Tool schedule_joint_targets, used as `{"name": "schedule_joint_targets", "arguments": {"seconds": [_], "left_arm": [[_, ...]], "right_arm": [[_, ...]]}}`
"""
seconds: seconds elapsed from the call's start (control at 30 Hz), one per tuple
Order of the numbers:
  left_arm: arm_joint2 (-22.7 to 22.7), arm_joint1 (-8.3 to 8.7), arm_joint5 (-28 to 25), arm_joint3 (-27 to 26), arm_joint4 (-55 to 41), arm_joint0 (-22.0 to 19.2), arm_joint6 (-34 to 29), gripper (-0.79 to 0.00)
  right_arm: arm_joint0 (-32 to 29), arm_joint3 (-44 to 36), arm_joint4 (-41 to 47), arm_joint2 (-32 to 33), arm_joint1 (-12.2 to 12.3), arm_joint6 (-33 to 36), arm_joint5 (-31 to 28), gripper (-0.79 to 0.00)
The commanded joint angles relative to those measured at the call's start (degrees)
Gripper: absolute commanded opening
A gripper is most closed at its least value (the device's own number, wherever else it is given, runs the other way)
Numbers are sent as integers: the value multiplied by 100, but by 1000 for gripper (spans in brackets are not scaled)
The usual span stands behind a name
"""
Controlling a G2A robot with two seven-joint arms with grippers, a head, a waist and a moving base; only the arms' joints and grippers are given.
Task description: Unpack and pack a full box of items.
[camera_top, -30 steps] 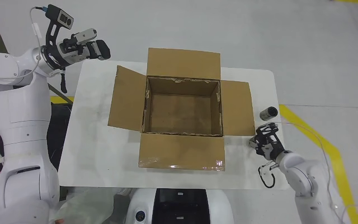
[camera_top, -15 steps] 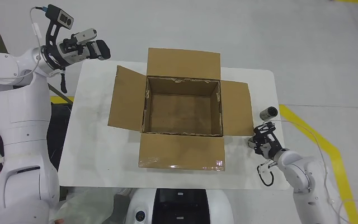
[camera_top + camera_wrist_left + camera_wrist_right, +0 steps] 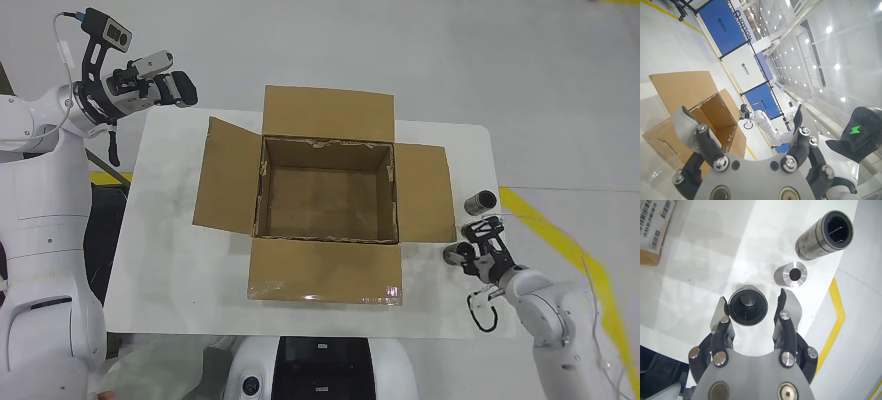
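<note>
An open cardboard box (image 3: 325, 205) stands mid-table with its flaps spread and nothing showing inside. My right gripper (image 3: 753, 297) is open near the table's right edge, low over the surface (image 3: 467, 252). A black-ended bearing cylinder (image 3: 747, 310) stands upright between its fingers, touching one pad with a gap to the other. Just beyond lie a small steel sleeve (image 3: 791, 274) and a larger steel bearing (image 3: 824, 237), the latter also beside the box's right flap (image 3: 480, 202). My left gripper (image 3: 742, 119) is open and holds nothing, raised past the table's far left corner (image 3: 168, 88).
The white table (image 3: 170, 250) has bare room left of the box and along its front edge. A labelled box corner (image 3: 651, 228) lies close to the right gripper. Yellow floor tape (image 3: 560, 250) runs past the table's right edge.
The right gripper has shifted slightly back toward the table's right edge, and the upright bearing now shows in front of its fingers. The left arm has not moved.
</note>
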Motion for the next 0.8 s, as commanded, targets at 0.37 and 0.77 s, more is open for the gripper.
{"name": "schedule_joint_targets", "arguments": {"seconds": [0.37, 0.77], "left_arm": [[0, 0, 0, 0, 0, 0, 0, 0], [0, 0, 0, 0, 0, 0, 0, 0]], "right_arm": [[-550, -328, -134, 349, 112, -84, -895, -89], [-178, 101, 156, 168, 158, 19, -1025, -92]]}}
